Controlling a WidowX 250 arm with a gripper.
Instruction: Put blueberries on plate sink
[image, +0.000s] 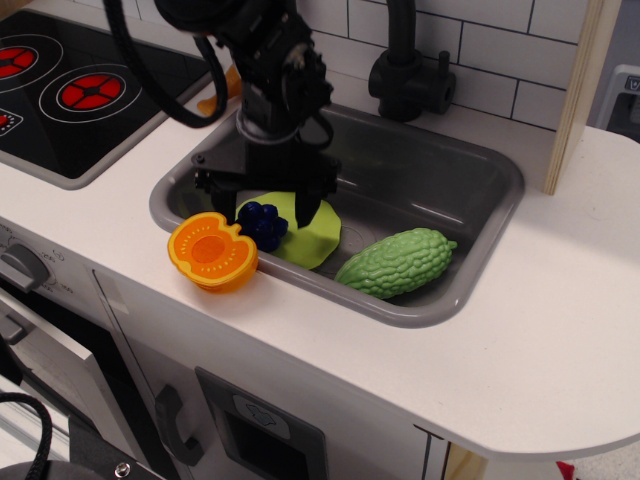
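One blueberries (262, 223) cluster lies on the plate (310, 232) below the spread-apart gripper (262, 197).

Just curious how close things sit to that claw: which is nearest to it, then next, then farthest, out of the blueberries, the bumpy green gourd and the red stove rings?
From the gripper:
1. Blueberries, just below it, on the plate.
2. Green gourd, to its right in the sink.
3. Red stove rings, far left on the stovetop.

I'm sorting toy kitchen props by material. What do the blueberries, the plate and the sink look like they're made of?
Blueberries: likely hard glossy plastic; small highlights on the dark-blue berries.
Plate: thin light-green plastic by the look; flat, even colour, mostly matte.
Sink: grey with a soft satin sheen and bright streaks; looks like moulded plastic, though painted metal can't be excluded.
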